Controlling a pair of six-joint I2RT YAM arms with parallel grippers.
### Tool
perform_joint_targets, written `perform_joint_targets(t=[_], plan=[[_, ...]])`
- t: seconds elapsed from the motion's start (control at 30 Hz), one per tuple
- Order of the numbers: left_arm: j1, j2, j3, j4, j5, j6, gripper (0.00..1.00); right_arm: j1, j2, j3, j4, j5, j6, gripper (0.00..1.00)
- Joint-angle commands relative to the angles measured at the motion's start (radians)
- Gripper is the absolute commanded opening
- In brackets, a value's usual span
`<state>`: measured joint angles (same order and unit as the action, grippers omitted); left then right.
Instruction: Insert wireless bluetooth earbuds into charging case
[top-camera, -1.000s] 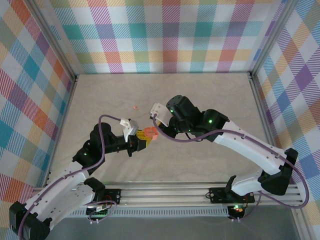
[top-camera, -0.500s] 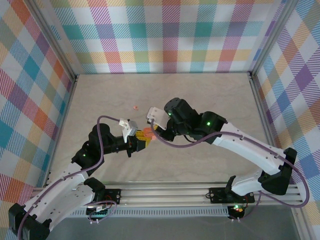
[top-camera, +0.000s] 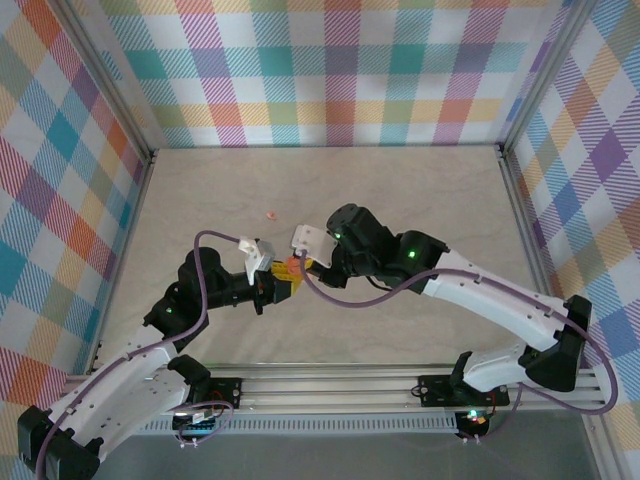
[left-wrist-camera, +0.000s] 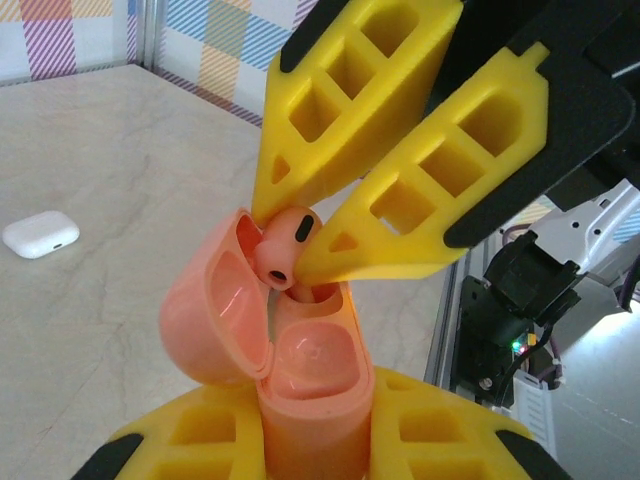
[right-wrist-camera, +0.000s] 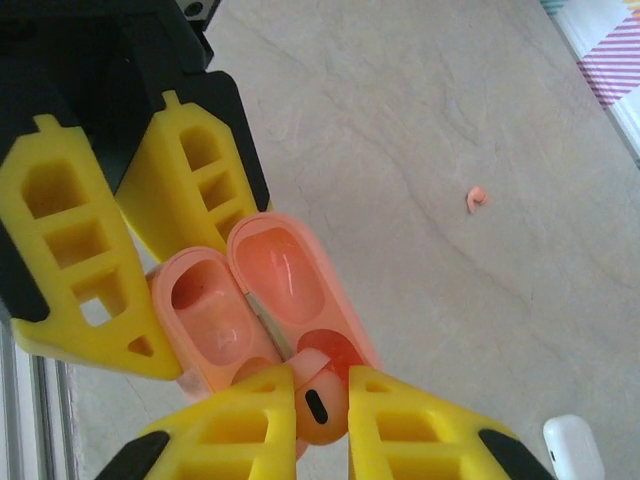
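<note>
In the left wrist view my left gripper (left-wrist-camera: 315, 435) is shut on the body of a salmon-pink charging case (left-wrist-camera: 310, 390), held upright with its lid (left-wrist-camera: 205, 320) swung open. My right gripper (right-wrist-camera: 320, 385) is shut on a salmon-pink earbud (right-wrist-camera: 322, 408). It holds the earbud at the mouth of the case's far socket (left-wrist-camera: 318, 293), stem end down. The near socket (left-wrist-camera: 305, 350) is bare. From above, both grippers (top-camera: 297, 268) meet over mid-table. A second pink earbud (right-wrist-camera: 477, 198) lies loose on the table (top-camera: 271, 213).
A closed white case (left-wrist-camera: 40, 233) lies flat on the tabletop, also at the right wrist view's lower corner (right-wrist-camera: 575, 450). Aluminium frame rails (top-camera: 520, 200) and checked walls (top-camera: 330, 70) enclose the pale table (top-camera: 420, 190).
My right gripper has moved left and down with the earbud, from beside the case to right over its open mouth. The left arm has held the case still.
</note>
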<state>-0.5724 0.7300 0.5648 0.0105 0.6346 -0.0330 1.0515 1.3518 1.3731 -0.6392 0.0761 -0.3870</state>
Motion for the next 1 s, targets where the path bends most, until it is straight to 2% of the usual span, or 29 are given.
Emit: perform_joint_targets(t=[0.0,0.2,0.37,0.5,0.73,0.97], plan=[[0.011,-0.005,0.001,0.078,0.008,-0.012,0.03,0.006,-0.027,-0.028,0.025,-0.069,-0.039,0.16],[0.011,-0.008,-0.003,0.09,0.004,-0.026,0.04,0.006,-0.073,-0.101,0.059,-0.167,-0.098,0.18],[0.011,-0.003,0.0,0.092,0.009,-0.029,0.03,0.007,-0.082,-0.125,0.072,-0.188,-0.132,0.21],[0.01,0.0,-0.002,0.097,0.008,-0.028,0.03,0.007,-0.074,-0.109,0.068,-0.188,-0.125,0.31],[0.01,0.003,0.001,0.094,0.004,-0.022,0.04,0.007,-0.085,-0.104,0.078,-0.193,-0.129,0.32],[0.011,-0.007,0.001,0.071,-0.037,-0.012,0.03,-0.02,-0.135,-0.091,0.133,-0.207,-0.037,0.42]])
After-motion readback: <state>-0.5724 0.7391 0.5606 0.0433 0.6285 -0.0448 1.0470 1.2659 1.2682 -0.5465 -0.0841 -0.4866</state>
